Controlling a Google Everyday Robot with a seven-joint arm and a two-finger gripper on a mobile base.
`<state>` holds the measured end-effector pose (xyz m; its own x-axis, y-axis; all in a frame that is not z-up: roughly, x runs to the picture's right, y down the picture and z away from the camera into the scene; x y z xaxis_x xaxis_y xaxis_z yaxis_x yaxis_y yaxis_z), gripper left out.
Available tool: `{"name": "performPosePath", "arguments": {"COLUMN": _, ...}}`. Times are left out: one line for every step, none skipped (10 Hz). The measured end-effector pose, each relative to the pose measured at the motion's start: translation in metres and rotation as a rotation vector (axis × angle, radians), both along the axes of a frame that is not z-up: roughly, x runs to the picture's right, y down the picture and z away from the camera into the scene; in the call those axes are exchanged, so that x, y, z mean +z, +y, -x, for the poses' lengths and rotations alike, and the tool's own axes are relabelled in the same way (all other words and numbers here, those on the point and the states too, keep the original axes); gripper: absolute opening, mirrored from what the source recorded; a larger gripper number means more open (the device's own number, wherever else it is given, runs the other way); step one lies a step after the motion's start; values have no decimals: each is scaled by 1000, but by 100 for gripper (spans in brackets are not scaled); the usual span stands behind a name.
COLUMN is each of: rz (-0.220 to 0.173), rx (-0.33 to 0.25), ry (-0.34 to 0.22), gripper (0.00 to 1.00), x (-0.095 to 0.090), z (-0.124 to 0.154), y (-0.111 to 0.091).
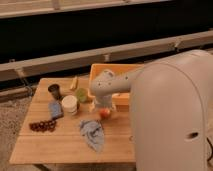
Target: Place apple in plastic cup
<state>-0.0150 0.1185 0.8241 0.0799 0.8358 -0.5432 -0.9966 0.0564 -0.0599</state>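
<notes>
The apple (105, 114), small, round and red-orange, lies on the wooden table (60, 145) near its middle. My gripper (103, 104) hangs from the pale arm right above the apple and does not touch it yet. A pale green translucent cup (81, 94) stands upright to the left of the gripper, next to the yellow bin. A small dark cup (54, 91) stands further left. The arm's wrist hides the space between the gripper and the bin.
A yellow bin (111, 72) sits at the table's back. A white round tub (69, 104), a blue packet (55, 109), dark grapes (42, 125), a blue cloth (93, 134) and a banana (74, 83) lie around. My arm's bulk (170, 115) covers the right side.
</notes>
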Motion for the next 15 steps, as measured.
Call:
{"name": "performPosePath", "arguments": {"rz": -11, "rx": 6, "ry": 11, "gripper": 80, "x": 9, "z": -4, "y": 0}}
{"name": "performPosePath", "arguments": {"rz": -14, "rx": 11, "ry": 13, "gripper": 80, "x": 18, "z": -6, "y": 0}}
{"name": "performPosePath", "arguments": {"rz": -15, "rx": 12, "ry": 18, "gripper": 80, "x": 26, "z": -8, "y": 1}}
{"name": "performPosePath", "arguments": {"rz": -16, "rx": 12, "ry": 20, "gripper": 80, "x": 33, "z": -10, "y": 2}}
{"name": "performPosePath", "arguments": {"rz": -17, "rx": 10, "ry": 19, "gripper": 80, "x": 38, "z": -9, "y": 3}}
{"name": "performPosePath", "arguments": {"rz": -18, "rx": 8, "ry": 21, "gripper": 80, "x": 42, "z": -10, "y": 3}}
{"name": "performPosePath", "arguments": {"rz": -17, "rx": 8, "ry": 22, "gripper": 80, "x": 46, "z": -11, "y": 3}}
{"name": "performPosePath", "arguments": {"rz": -13, "rx": 6, "ry": 19, "gripper": 80, "x": 49, "z": -10, "y": 4}}
{"name": "performPosePath", "arguments": {"rz": 2, "rx": 3, "ry": 18, "gripper": 75, "x": 53, "z": -12, "y": 6}}
{"name": "performPosePath", "arguments": {"rz": 16, "rx": 1, "ry": 18, "gripper": 66, "x": 56, "z": -13, "y": 10}}
{"name": "performPosePath", "arguments": {"rz": 28, "rx": 2, "ry": 16, "gripper": 56, "x": 58, "z": -13, "y": 13}}
{"name": "performPosePath", "arguments": {"rz": 38, "rx": 2, "ry": 16, "gripper": 47, "x": 59, "z": -14, "y": 14}}
{"name": "performPosePath", "arguments": {"rz": 47, "rx": 5, "ry": 15, "gripper": 37, "x": 59, "z": -15, "y": 16}}
{"name": "performPosePath", "arguments": {"rz": 57, "rx": 8, "ry": 11, "gripper": 26, "x": 55, "z": -16, "y": 16}}
{"name": "performPosePath", "arguments": {"rz": 61, "rx": 16, "ry": -3, "gripper": 16, "x": 47, "z": -17, "y": 12}}
